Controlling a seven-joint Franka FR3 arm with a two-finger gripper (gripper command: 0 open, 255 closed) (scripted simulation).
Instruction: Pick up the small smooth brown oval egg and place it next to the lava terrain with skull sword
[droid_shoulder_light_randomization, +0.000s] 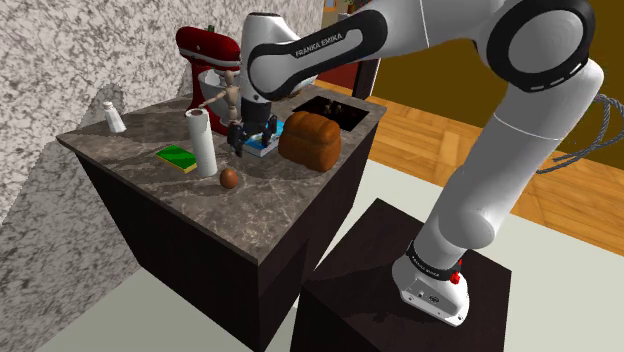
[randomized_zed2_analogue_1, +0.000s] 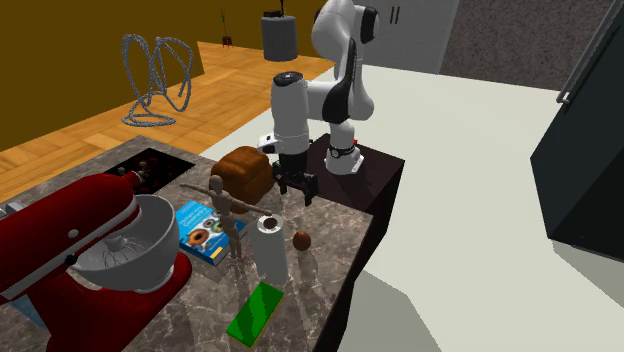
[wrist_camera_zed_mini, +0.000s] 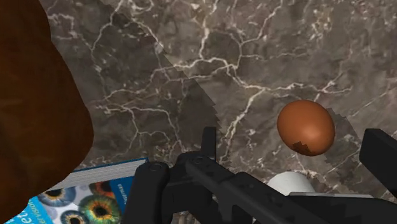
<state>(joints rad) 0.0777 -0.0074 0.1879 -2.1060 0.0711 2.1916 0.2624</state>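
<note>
The dark stone surface (droid_shoulder_light_randomization: 255, 205), veined white like marble, carries one glossy red stand mixer (randomized_zed2_analogue_1: 70, 215) with a grey bowl, one rounded brown loaf (droid_shoulder_light_randomization: 309, 142), one upright white paper roll (droid_shoulder_light_randomization: 203, 145), one blue book (randomized_zed2_analogue_1: 200, 230) printed with eyes, one jointed wooden figure (randomized_zed2_analogue_1: 228, 215) and one flat green block (droid_shoulder_light_randomization: 177, 158). The black pincer (randomized_zed2_analogue_1: 298, 190) hangs released, fingers apart, above the stone. One smooth brown oval egg (droid_shoulder_light_randomization: 229, 178) lies on the surface, untouched, at six o'clock from the pincer in the second exterior view.
</note>
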